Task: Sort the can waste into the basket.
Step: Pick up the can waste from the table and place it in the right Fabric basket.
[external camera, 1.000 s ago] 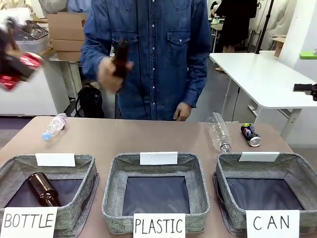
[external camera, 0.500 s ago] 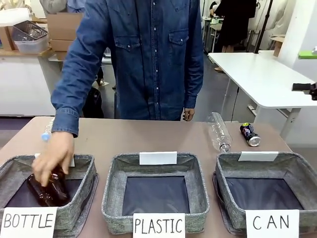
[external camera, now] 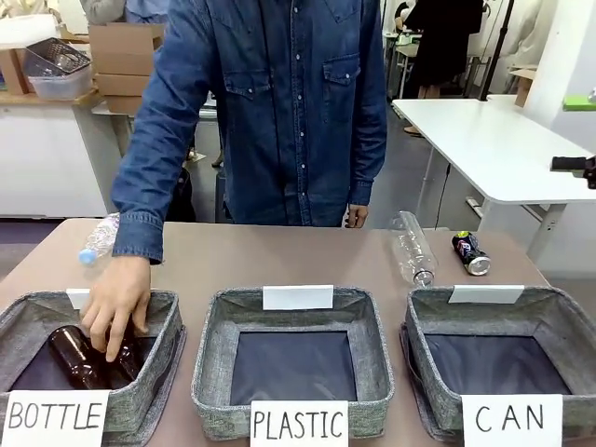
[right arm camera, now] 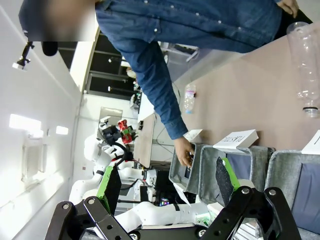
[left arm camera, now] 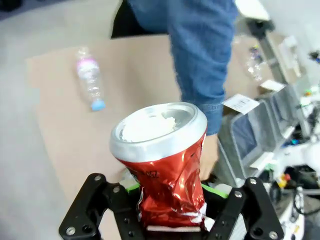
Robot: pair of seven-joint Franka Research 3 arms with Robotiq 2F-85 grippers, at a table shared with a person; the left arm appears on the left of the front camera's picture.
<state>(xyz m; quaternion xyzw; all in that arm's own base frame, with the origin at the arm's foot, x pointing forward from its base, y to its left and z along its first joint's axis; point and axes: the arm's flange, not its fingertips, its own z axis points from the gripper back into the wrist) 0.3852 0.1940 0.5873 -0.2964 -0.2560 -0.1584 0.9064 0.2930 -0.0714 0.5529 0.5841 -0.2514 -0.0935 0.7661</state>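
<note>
Person's hand (external camera: 116, 312) carried second brown bottle (external camera: 128, 361) from chest down into BOTTLE basket (external camera: 169, 321), beside first bottle (external camera: 73, 356).

Robotics lab or test room. Cues: plain work table (external camera: 279, 256) with three grey baskets (external camera: 424, 321) behind hand-lettered signs (external camera: 299, 424). White bench (external camera: 494, 140) behind it. Cardboard boxes (external camera: 126, 56) and a plastic bin (external camera: 58, 84) on a white counter (external camera: 47, 168). Bare grey floor (external camera: 410, 177).

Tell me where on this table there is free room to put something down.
Both the CAN basket and the PLASTIC basket have bare floors. The table strip between the small clear bottle and the large clear bottle is free. Crowded: the BOTTLE basket, holding brown bottles and the person's hand.
</note>
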